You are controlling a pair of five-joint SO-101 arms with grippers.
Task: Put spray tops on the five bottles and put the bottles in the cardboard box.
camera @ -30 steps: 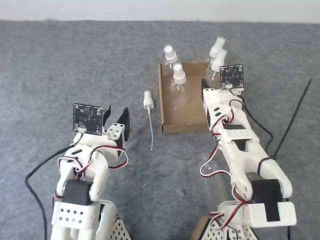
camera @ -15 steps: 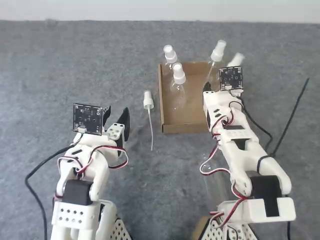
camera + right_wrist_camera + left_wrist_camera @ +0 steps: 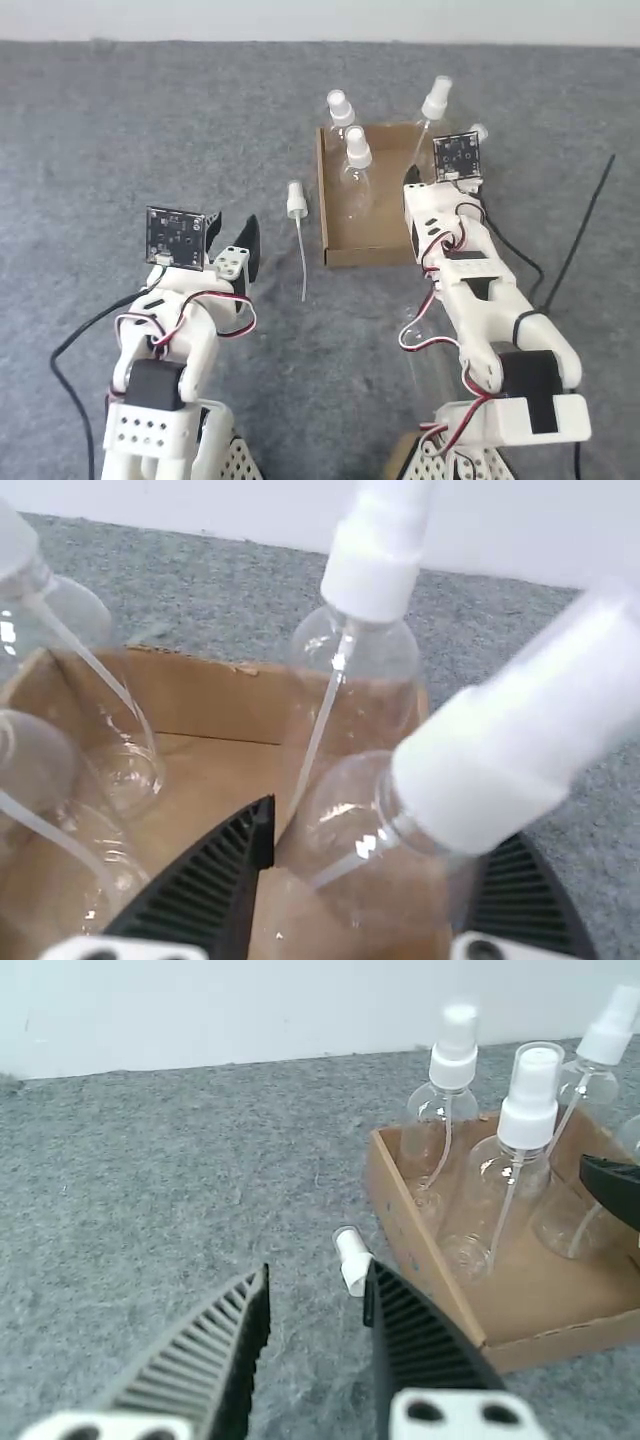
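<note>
Left arm: folded low at the lower left of the high view. The left gripper (image 3: 243,250) is raised off the grey mat (image 3: 150,120), jaws parted and holding nothing. It points toward the loose spray top (image 3: 297,200), which lies on the mat just left of the cardboard box (image 3: 335,255) (its dip tube trails toward the bottom of the frame). Right arm: stretched from the lower right up along the box's right wall. The right gripper (image 3: 385,840) is parted around a tilted capped bottle (image 3: 340,820); whether its base sits inside the box cannot be told. Box, upper centre, holds three upright capped bottles: the far-left bottle (image 3: 340,110), the middle bottle (image 3: 357,165) just in front of it, and the far-right bottle (image 3: 432,105).
</note>
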